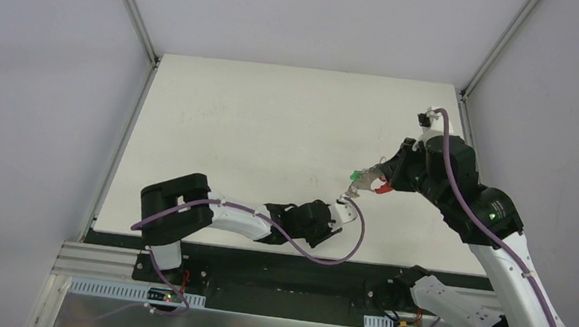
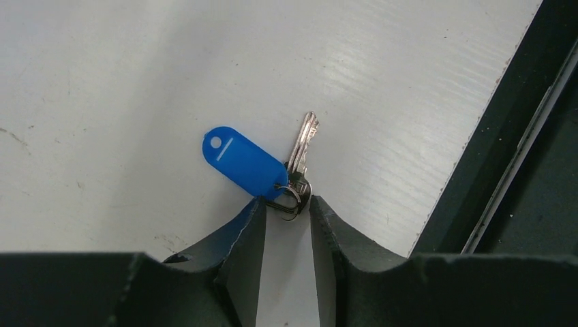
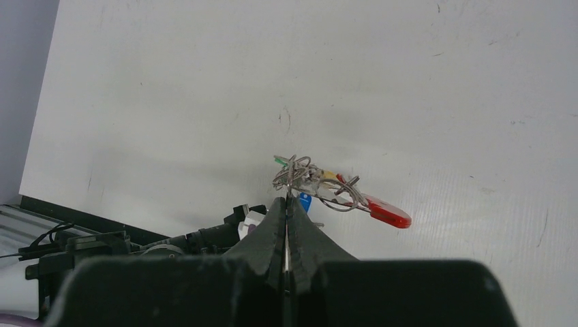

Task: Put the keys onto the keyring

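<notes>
Jaws of the left gripper (image 2: 287, 204) are closing on the small ring of the key (image 2: 302, 143) beside its blue tag (image 2: 242, 163); the right gripper (image 3: 287, 202) is clamped tight on the keyring (image 3: 320, 185). The key lies on the table (image 1: 258, 120) and the keyring hangs well above it, right of centre. Light, slick, floppy metal: holding by the rings looks steadiest.

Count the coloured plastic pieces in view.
4: a blue tag on the small ring at the left gripper; a red tag, green piece and yellow piece in the bunch the right gripper holds. More may be hidden.
</notes>
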`<action>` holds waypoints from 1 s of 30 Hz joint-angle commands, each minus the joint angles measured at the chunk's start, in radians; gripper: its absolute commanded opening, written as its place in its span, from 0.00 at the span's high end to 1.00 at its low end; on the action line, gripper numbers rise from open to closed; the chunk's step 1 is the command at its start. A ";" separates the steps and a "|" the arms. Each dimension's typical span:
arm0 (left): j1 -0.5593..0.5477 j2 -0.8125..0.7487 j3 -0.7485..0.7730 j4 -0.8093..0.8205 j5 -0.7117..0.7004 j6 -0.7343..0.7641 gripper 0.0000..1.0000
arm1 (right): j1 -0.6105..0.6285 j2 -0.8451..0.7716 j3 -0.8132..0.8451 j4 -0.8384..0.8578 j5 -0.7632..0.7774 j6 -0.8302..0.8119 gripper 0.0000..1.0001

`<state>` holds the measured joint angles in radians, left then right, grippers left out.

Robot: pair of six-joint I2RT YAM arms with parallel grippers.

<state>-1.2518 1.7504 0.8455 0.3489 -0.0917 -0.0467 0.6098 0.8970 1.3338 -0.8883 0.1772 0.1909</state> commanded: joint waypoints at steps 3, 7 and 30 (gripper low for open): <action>-0.015 0.031 0.029 0.030 -0.025 0.013 0.80 | -0.008 -0.020 0.003 0.027 -0.019 0.003 1.00; -0.015 0.028 0.024 0.029 -0.030 0.011 0.94 | -0.010 -0.021 -0.002 0.032 -0.026 0.000 1.00; -0.012 -0.515 -0.069 -0.167 -0.008 0.035 1.00 | -0.010 -0.029 -0.006 0.065 -0.228 -0.087 1.00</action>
<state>-1.2579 1.3750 0.7742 0.2661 -0.1154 -0.0322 0.6052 0.8894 1.3224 -0.8867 0.0654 0.1555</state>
